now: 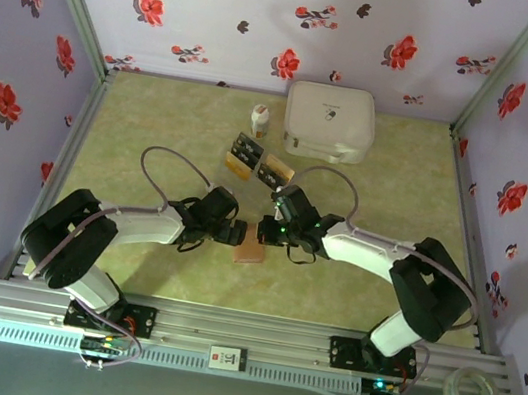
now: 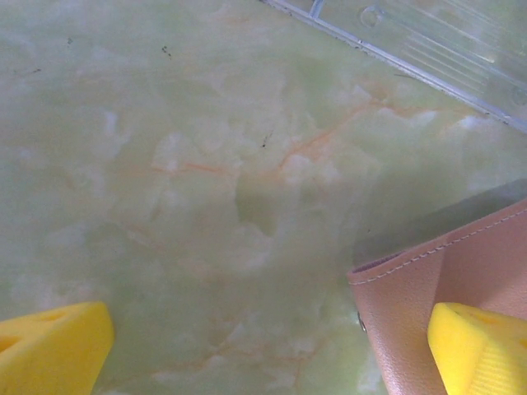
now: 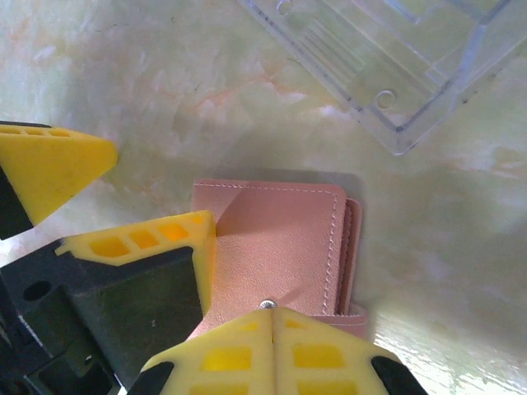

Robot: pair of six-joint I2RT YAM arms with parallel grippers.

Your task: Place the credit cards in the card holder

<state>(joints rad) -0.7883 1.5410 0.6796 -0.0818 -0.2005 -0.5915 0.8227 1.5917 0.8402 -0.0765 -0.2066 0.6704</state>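
Two claws flank card holder (image 3: 280, 247), L claw (image 2: 268, 354) wide open, R claw (image 3: 274, 329) closed at edge

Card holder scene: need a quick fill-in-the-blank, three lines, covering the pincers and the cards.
1. The left pincer stands ___, one finger at the card holder.
2. The right pincer is ___ by the card holder's snap.
3. The credit cards stand in the ___, not in the card holder.
Missing words: open; shut; rack.
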